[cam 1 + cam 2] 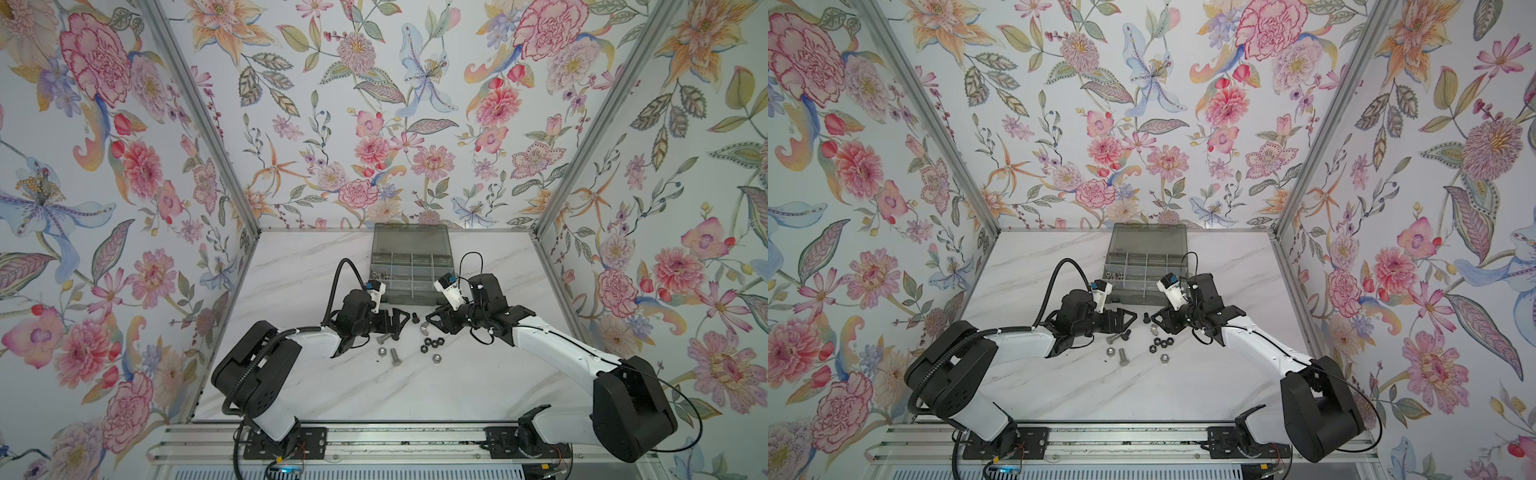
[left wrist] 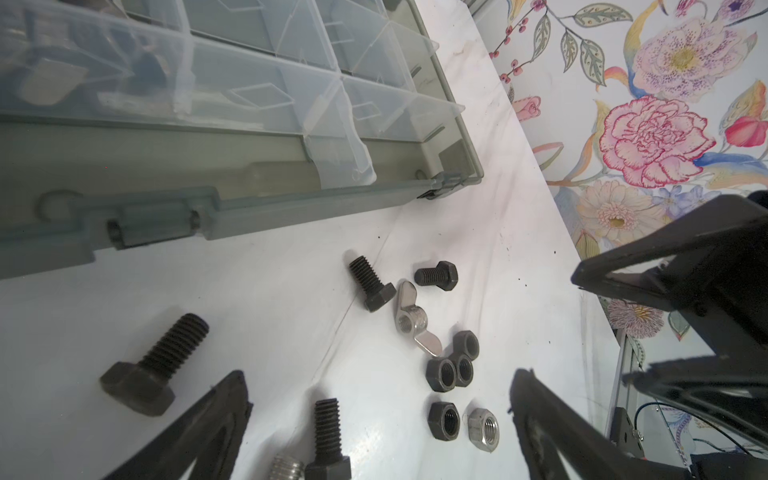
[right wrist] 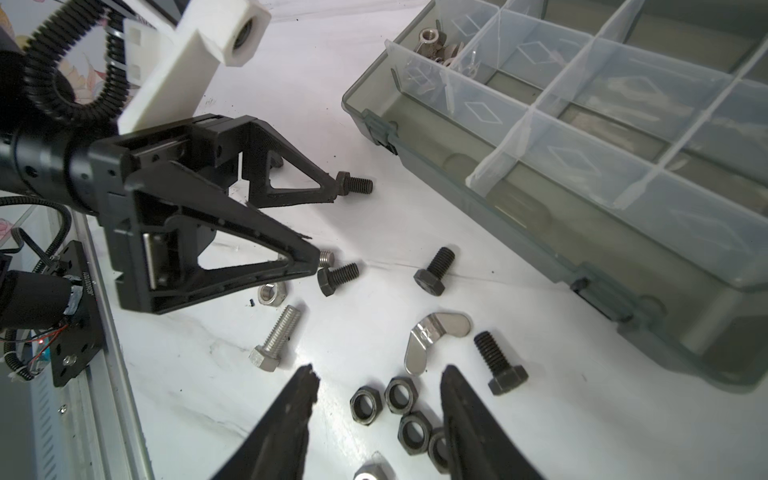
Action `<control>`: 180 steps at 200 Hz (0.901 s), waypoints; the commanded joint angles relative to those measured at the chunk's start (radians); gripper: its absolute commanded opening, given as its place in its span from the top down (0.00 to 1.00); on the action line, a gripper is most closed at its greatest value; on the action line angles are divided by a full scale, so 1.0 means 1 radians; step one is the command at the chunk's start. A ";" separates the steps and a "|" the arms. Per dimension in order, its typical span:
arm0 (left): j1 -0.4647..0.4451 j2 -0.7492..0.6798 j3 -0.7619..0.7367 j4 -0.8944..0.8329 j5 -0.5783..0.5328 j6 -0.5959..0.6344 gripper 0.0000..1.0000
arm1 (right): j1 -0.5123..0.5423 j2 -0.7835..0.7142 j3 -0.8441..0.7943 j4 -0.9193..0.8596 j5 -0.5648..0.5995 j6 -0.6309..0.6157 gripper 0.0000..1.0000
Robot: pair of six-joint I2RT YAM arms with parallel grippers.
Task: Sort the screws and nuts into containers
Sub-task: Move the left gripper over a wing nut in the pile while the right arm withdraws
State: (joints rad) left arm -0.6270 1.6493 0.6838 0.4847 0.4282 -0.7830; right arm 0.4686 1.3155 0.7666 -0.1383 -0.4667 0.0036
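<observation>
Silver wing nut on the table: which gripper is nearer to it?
Right. The right gripper stands open with the wing nut just ahead of its fingertips; the left gripper is farther off, beyond a black screw.

Both arms low, tips inward; left claw [image 3: 328,226] wide apart, right claw [image 3: 379,370] narrower.

Screws [image 1: 395,356] and nuts [image 1: 432,340] on the counter [image 1: 374,395] before the box [image 1: 409,299]
The box stands at the counter's rear, its lid [image 1: 411,239] upright behind it. Screws lie just before the box's front wall. Farther out lies a wing nut [image 1: 424,327], with a cluster of nuts beyond it before the box's right half. A screw and a nut lie before its left half. More nuts lie inside the box at its left edge.
</observation>
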 commanded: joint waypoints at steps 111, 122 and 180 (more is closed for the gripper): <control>-0.211 0.169 0.234 -0.207 -0.217 0.031 0.09 | -0.025 -0.314 -0.265 -0.001 0.115 0.182 0.44; -0.224 0.189 0.267 -0.242 -0.229 0.048 0.10 | -0.025 -0.347 -0.285 0.000 0.121 0.191 0.43; -0.267 0.261 0.389 -0.366 -0.312 0.071 0.15 | -0.033 -0.492 -0.347 0.020 0.146 0.230 0.38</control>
State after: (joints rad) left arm -0.8761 1.8782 1.0157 0.2150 0.1894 -0.7422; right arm 0.4423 0.8577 0.4408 -0.1379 -0.3431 0.2031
